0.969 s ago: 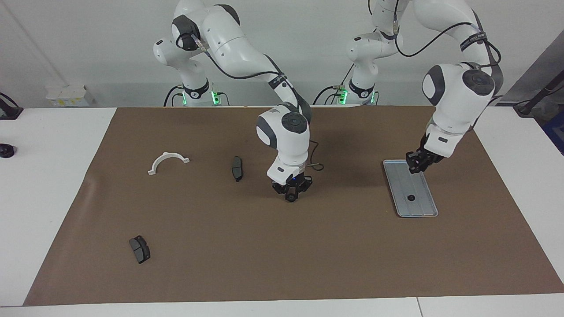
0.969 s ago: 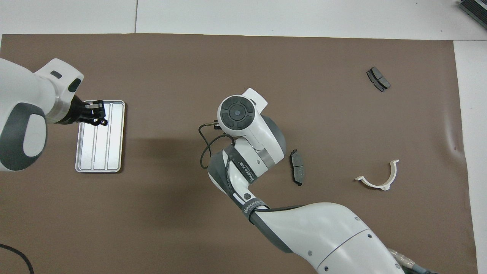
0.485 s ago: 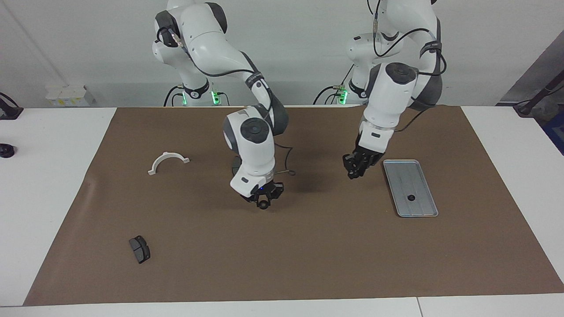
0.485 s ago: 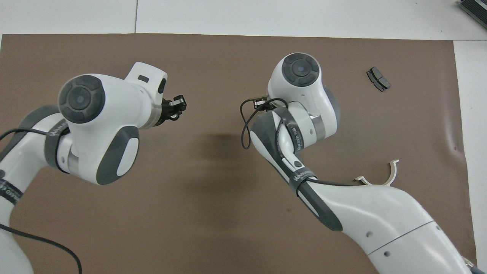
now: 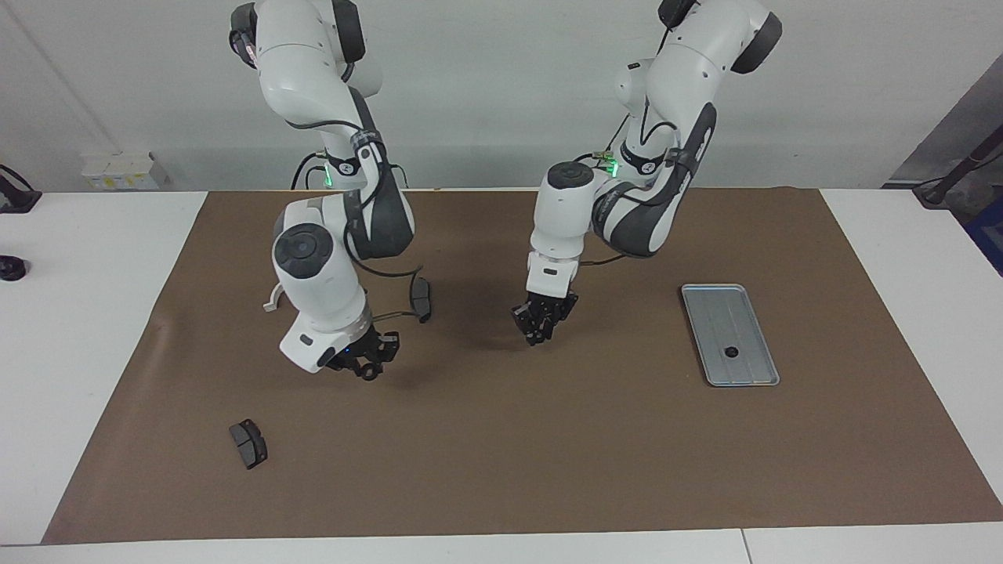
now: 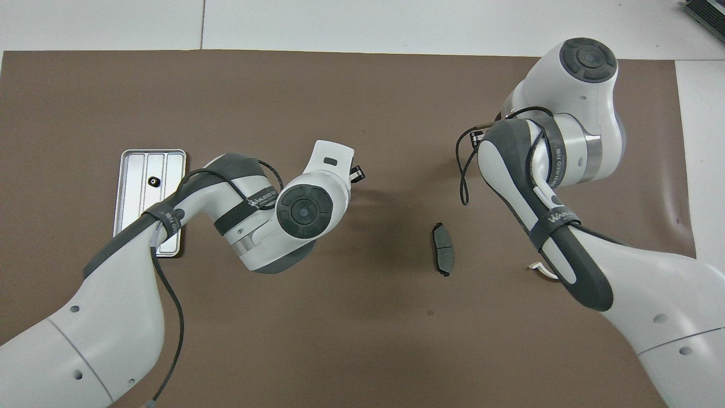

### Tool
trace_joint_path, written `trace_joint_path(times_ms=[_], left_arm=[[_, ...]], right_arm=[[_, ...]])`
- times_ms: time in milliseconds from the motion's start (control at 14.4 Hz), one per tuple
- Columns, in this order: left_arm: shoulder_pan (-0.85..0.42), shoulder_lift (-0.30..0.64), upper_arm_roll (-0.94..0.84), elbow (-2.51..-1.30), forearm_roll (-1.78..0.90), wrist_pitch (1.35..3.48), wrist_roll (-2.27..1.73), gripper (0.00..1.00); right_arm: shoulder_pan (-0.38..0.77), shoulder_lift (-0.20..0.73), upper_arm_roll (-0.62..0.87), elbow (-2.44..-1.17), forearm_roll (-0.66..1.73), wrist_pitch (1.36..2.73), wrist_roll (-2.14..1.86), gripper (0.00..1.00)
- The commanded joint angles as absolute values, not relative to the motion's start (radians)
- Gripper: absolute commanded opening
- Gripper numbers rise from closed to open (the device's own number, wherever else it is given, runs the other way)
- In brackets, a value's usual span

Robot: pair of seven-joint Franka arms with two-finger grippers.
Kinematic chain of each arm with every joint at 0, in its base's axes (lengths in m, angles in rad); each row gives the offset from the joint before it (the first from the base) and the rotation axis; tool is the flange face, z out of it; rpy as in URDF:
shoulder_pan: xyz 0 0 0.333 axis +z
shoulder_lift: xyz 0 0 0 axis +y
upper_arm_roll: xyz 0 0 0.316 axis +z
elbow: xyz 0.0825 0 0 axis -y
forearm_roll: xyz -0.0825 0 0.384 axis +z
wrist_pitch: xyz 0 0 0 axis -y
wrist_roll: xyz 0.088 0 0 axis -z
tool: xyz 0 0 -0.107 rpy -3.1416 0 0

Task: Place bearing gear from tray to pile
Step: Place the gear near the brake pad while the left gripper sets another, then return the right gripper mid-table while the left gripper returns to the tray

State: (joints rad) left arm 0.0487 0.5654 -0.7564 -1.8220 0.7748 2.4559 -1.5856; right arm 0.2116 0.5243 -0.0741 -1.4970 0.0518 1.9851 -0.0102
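Observation:
The silver tray [image 5: 748,370] [image 6: 133,198] lies on the brown mat toward the left arm's end. On it sits a small black bearing gear [image 5: 730,352] [image 6: 153,181]. The pile is spread toward the right arm's end: one dark brake pad [image 5: 421,298] [image 6: 443,256], a second pad [image 5: 248,443] farther from the robots, and a white bracket [image 5: 269,302] [image 6: 541,270] mostly hidden by the right arm. My left gripper [image 5: 539,333] [image 6: 357,173] hangs over bare mat between the tray and the nearer pad. My right gripper [image 5: 368,364] is low over the mat between the two pads.
The brown mat [image 5: 548,454] covers most of the white table [image 5: 78,313]. A small black knob [image 5: 11,268] and a white box [image 5: 117,168] sit on the table at the right arm's end.
Both arms swung toward the right arm's end. The left gripper left the spot over the tray for mid-mat. The right gripper went from mid-mat to between the brake pads.

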Motion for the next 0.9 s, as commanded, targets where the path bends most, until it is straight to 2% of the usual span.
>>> trace_joint_path(times_ms=[0, 69, 138, 346, 485, 623, 692, 762, 831], left_arm=[[0.046, 0.658, -0.792, -1.746, 0.884, 2.453, -1.683, 0.46], [0.046, 0.657, -0.792, -1.747, 0.887, 2.453, -1.683, 0.81], [0.046, 0.657, -0.792, -1.747, 0.890, 2.450, -1.683, 1.00], [0.058, 0.629, -0.808, -1.730, 0.876, 2.357, -1.675, 1.00], [0.118, 0.560, -0.822, -1.744, 0.833, 2.295, -1.661, 1.00], [0.178, 0.520, -0.821, -1.762, 0.813, 2.277, -1.617, 1.00], [0.211, 0.519, -0.824, -1.773, 0.805, 2.260, -1.553, 1.00], [0.234, 0.514, -0.824, -1.772, 0.764, 2.244, -1.483, 1.00], [0.248, 0.500, -0.815, -1.763, 0.711, 2.237, -1.401, 1.00]], right_arm=[[0.125, 0.476, -0.058, -1.580, 0.048, 2.006, -0.080, 0.13], [0.100, 0.471, -0.060, -1.592, 0.029, 2.005, -0.083, 0.13], [0.083, 0.462, -0.060, -1.612, -0.003, 2.006, -0.083, 0.13], [0.011, 0.433, -0.061, -1.683, -0.051, 2.031, -0.087, 0.13], [-0.020, 0.419, -0.063, -1.729, -0.052, 2.072, -0.109, 0.15], [-0.063, 0.410, -0.063, -1.768, -0.078, 2.127, -0.126, 0.26], [-0.072, 0.407, -0.063, -1.784, -0.087, 2.149, -0.127, 0.36], [-0.083, 0.405, -0.063, -1.790, -0.092, 2.161, -0.126, 0.55], [-0.084, 0.405, -0.063, -1.789, -0.094, 2.161, -0.127, 0.81]])
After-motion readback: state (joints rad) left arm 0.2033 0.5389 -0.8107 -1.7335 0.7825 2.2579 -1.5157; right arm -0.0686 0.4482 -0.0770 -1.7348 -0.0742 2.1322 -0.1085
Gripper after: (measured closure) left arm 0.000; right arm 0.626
